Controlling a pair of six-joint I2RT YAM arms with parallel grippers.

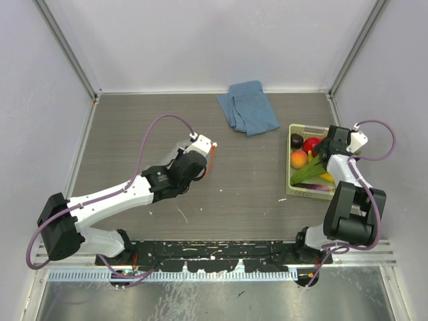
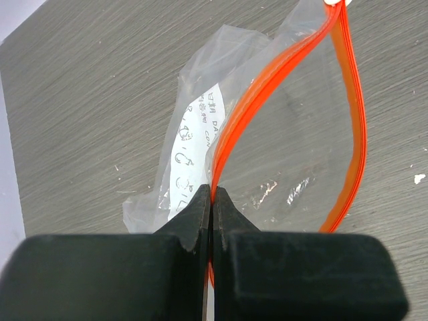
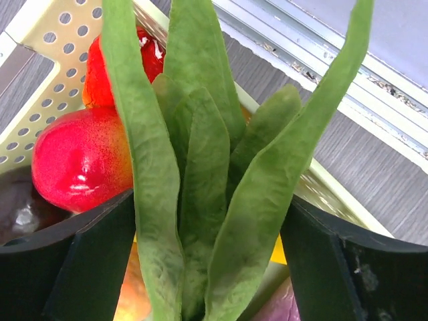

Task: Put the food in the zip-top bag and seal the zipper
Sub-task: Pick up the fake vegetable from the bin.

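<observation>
My left gripper [image 2: 212, 194] is shut on the orange-red zipper [image 2: 267, 87] of the clear zip-top bag [image 2: 294, 147], whose mouth gapes open above the table. In the top view that gripper [image 1: 206, 157] sits mid-table with the zipper [image 1: 212, 160] beside it. The food lies in the pale basket [image 1: 291, 134]: a red fruit [image 1: 311, 144], a peach fruit [image 1: 299, 159], a banana [image 1: 327, 177] and a green leafy vegetable [image 1: 306, 174]. My right gripper [image 3: 210, 221] is open down in the basket, its fingers on either side of the leafy vegetable [image 3: 200, 167], next to a red fruit [image 3: 80, 160].
A folded blue cloth [image 1: 247, 107] lies at the back of the table. The perforated basket wall [image 3: 47, 33] stands close behind the fruit, near the right side wall. A dark eggplant [image 1: 296, 140] rests along the basket's near side.
</observation>
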